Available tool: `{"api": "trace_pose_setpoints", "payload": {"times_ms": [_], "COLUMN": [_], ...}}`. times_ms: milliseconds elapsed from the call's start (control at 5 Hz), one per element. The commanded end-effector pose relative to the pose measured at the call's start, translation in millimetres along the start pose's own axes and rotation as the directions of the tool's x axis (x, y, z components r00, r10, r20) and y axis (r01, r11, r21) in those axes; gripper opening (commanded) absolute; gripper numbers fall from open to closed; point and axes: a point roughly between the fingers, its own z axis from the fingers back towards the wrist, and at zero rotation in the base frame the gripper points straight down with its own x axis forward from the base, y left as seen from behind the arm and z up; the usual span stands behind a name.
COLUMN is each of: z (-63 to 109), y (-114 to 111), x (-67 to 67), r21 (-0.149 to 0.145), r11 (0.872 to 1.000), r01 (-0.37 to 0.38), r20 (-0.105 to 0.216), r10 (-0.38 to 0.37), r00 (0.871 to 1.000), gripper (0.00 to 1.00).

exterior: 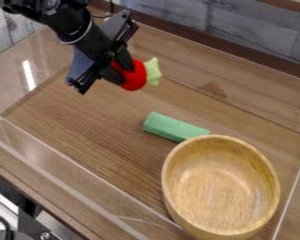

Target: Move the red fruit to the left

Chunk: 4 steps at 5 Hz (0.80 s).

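Upper left of the frame: the black tool (119,75) is clamped narrow on the red fruit (135,76), its jaws closed against the red body. The fruit hangs clear above the wooden counter (102,159), not touching it. Its long axis runs on a slant, from the red end at lower left to the light green leafy end at upper right, so the leaves point up and right, toward the back wall. The arm comes in from the top left corner, angled down toward the counter. Well apart, near the middle of the frame, 1 flat green block (175,127) lies on the wood, its long side slanting down to the right. Just below it, at lower right, sits 1 round wooden bowl (220,184), upright.
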Motion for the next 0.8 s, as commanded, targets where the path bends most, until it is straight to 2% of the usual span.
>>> {"api": "trace_pose_setpoints", "payload": {"times_ms": [0, 400, 600], "z": [2.7, -8.7, -15.9], "y": [-8, -11, -15], "x": [11.9, 7.5, 13.8], "r21": [-0.033, -0.025, -0.029], "r11": [0.999, 0.998, 0.999], "r01": [-0.009, -0.053, -0.029], "r20": [0.042, 0.074, 0.056], "r10": [0.011, 0.055, 0.030], "r00": [0.999, 0.996, 0.998], "gripper": [0.00, 0.00, 0.00]}}
